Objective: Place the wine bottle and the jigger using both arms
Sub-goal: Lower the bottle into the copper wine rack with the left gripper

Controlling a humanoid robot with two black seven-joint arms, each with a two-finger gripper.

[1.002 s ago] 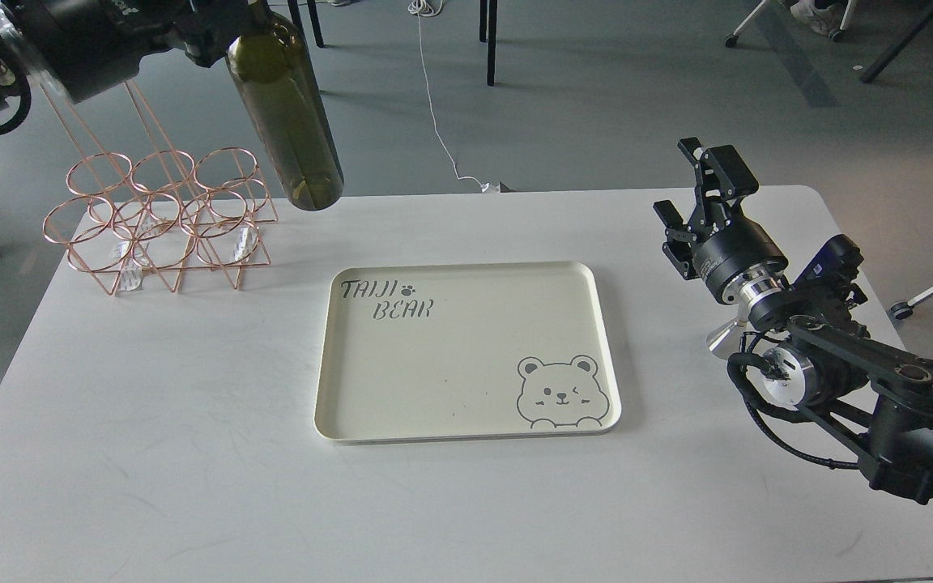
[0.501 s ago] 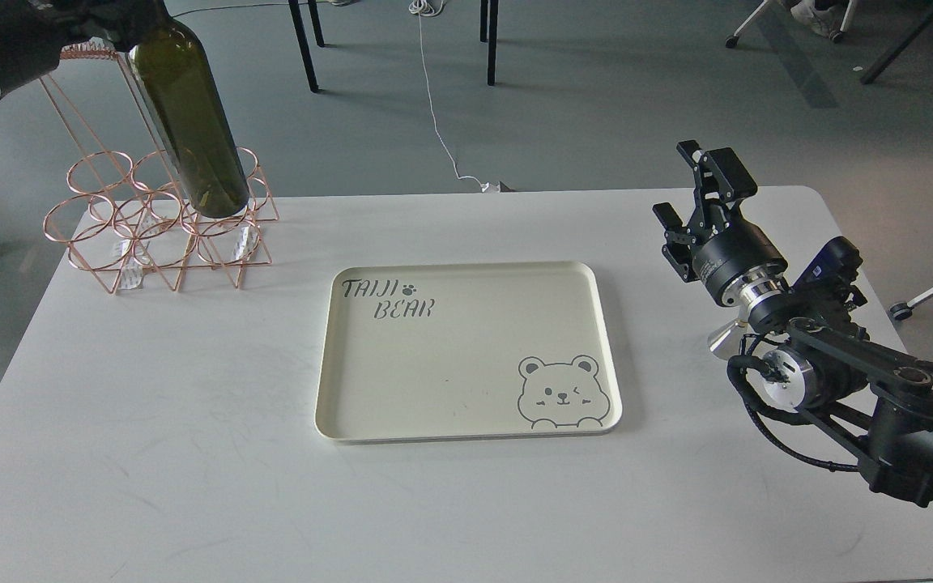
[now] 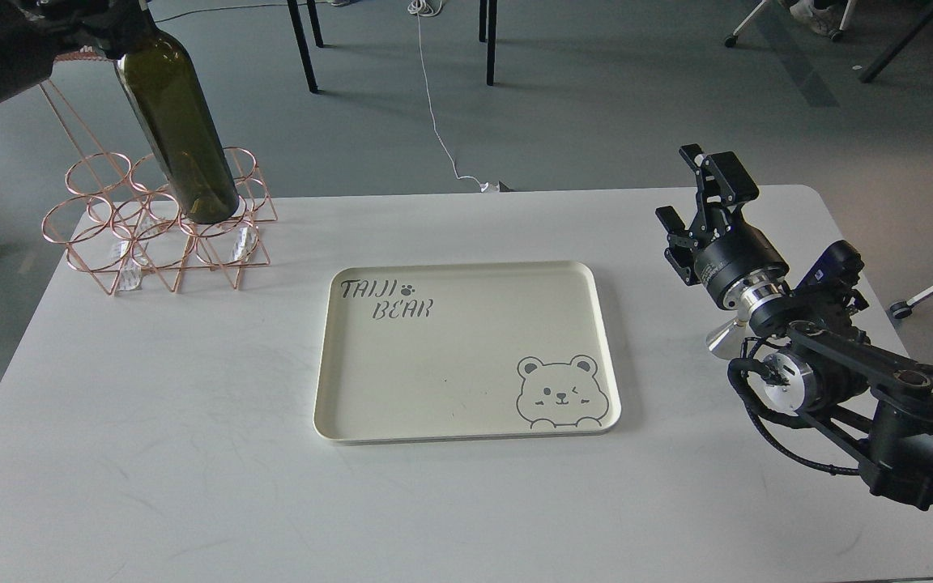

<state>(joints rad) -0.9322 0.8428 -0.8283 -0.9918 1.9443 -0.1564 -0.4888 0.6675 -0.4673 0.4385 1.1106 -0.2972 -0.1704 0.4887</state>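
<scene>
The dark olive-green wine bottle (image 3: 176, 129) hangs tilted at the far left, neck up. Its base is at the right-hand rings of the copper wire rack (image 3: 94, 235). My left gripper (image 3: 114, 20) is at the top left corner, shut on the bottle's neck and mostly dark and cut off by the view's edge. My right gripper (image 3: 692, 193) is open and empty above the table's right side. The silver jigger (image 3: 722, 338) stands on the table behind my right arm, with only a small part of it showing.
A cream tray (image 3: 466, 271) printed with "TAIJI BEAR" and a bear face lies in the middle of the white table (image 3: 151, 421). Chair legs and a white cable are on the floor beyond the far edge.
My left gripper has carried the bottle to the left, from above the table's far edge to over the rack, and a little lower. The right arm has barely moved.
</scene>
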